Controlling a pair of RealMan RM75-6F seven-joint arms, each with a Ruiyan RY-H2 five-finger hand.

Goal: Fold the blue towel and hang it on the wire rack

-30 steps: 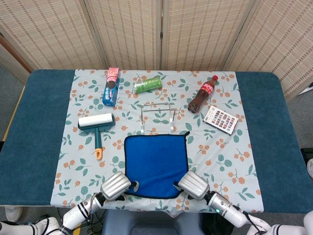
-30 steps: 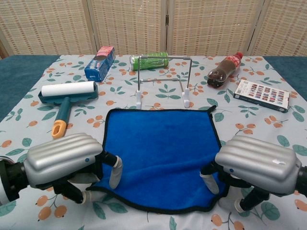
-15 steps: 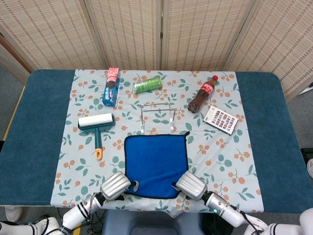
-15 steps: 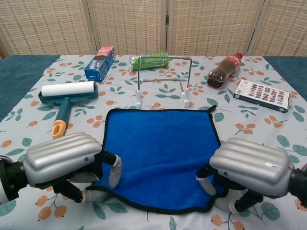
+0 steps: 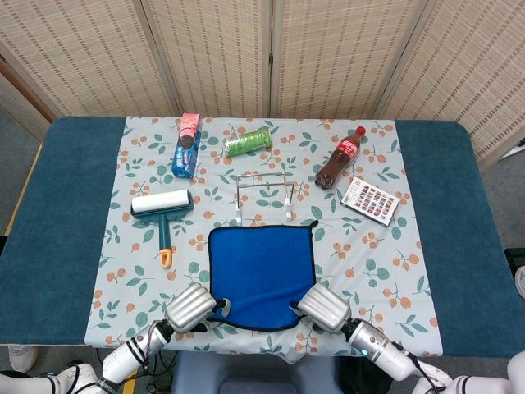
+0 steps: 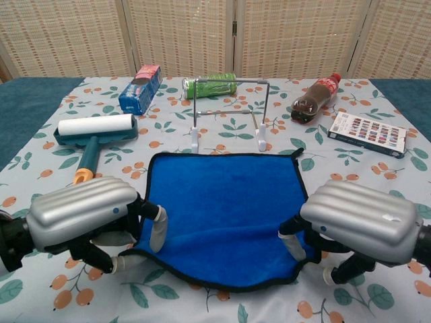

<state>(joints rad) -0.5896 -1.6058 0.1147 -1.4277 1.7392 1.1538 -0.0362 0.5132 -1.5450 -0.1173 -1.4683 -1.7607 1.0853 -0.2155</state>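
Floral cloth covers the surface (image 5: pixel 369 271) before woven screens. Left hand (image 6: pixel 84 217) pinches the near left corner of the blue towel (image 6: pixel 225 215), right hand (image 6: pixel 357 222) the near right corner, both edges lifted slightly. From the hands the towel runs straight away toward the wire rack (image 6: pixel 229 111), standing just beyond its far edge; folding likely goes forward.

Both arms reach in low from the near edge. The left robot hand (image 6: pixel 81 215) lies knuckles up, its fingers (image 6: pixel 156 232) curled down and pinching a near corner of the towel (image 6: pixel 225 215). The right robot hand (image 6: pixel 357 221) mirrors it, fingers (image 6: pixel 293 245) gripping the other near corner.
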